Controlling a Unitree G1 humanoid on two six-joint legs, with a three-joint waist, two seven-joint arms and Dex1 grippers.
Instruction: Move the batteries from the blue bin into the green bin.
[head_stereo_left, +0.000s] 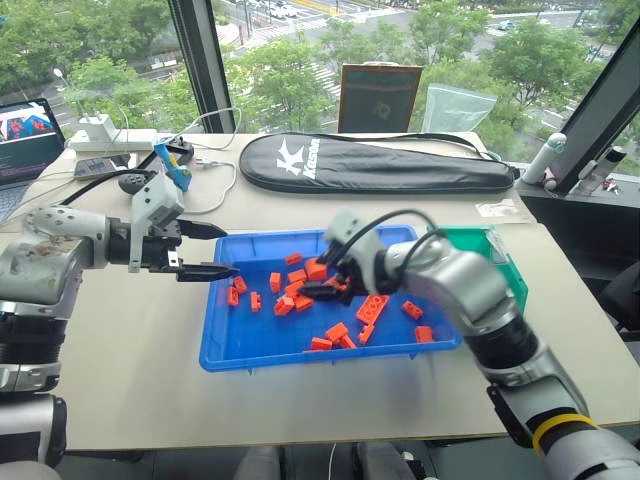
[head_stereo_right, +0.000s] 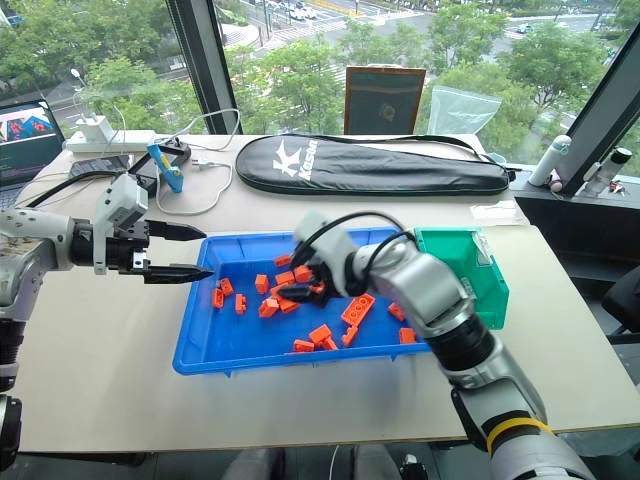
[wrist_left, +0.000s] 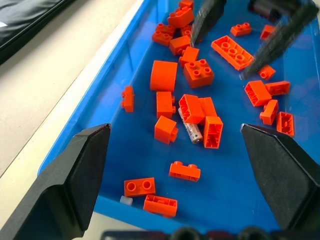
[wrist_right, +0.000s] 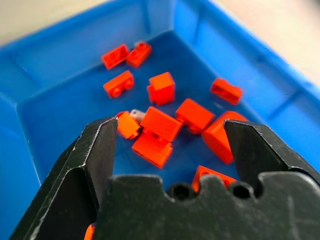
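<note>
Lying on the beige table (head_stereo_left: 120, 380), the wide shallow bright-blue plastic bin (head_stereo_left: 235, 355) held scattered orange toy bricks (head_stereo_left: 372, 308) and one small grey-silver cylindrical battery (wrist_left: 192, 132), wedged between bricks. The smaller teal-green plastic bin (head_stereo_left: 507, 262) stood touching its right end. The right gripper (head_stereo_left: 330, 285) hovered over the bricks, fingers spread and empty. The left gripper (head_stereo_left: 205, 250) hung at the blue bin's left rim, also spread and empty
</note>
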